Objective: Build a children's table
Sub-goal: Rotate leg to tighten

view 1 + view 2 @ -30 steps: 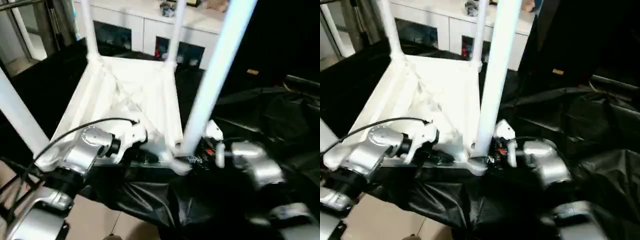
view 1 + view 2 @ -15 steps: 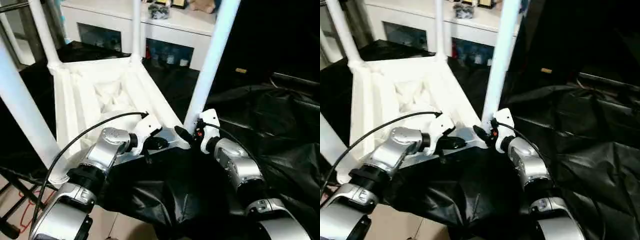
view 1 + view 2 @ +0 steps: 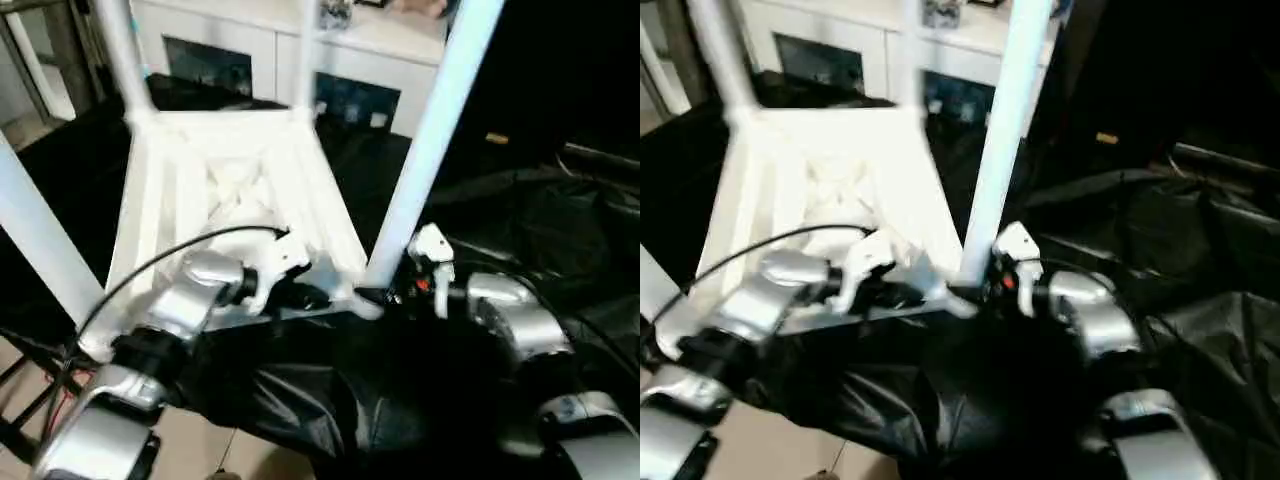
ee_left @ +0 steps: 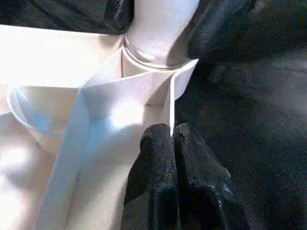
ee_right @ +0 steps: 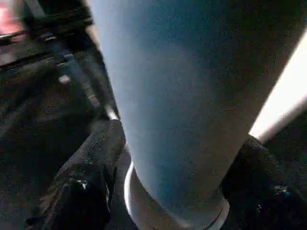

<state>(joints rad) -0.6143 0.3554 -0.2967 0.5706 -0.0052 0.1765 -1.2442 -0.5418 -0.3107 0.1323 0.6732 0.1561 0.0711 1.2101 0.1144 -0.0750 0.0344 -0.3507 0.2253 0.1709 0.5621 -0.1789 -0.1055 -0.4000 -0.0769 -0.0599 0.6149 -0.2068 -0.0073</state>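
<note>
The children's table lies upside down, its white ribbed tabletop (image 3: 230,190) on a black-draped surface with all its legs pointing up. My left gripper (image 3: 305,295) is shut, its fingertips (image 4: 158,139) pinching the thin rim rib beside the near right corner socket. In that socket stands the near right leg (image 3: 425,150). My right gripper (image 3: 385,297) is open around the leg's base (image 5: 177,96), one black finger (image 5: 91,167) on each side. More legs rise at the far left (image 3: 120,50), far right (image 3: 305,50) and near left (image 3: 40,240).
A white glass-door cabinet (image 3: 250,50) stands behind the table. Crumpled black sheeting (image 3: 400,380) covers the work surface and spreads to the right. Tiled floor (image 3: 200,450) shows at the bottom left, past the sheet's edge.
The head camera has swung, shifting the whole picture. Both grippers stay at the near right corner, and the right forearm now lies more level to the right of the leg.
</note>
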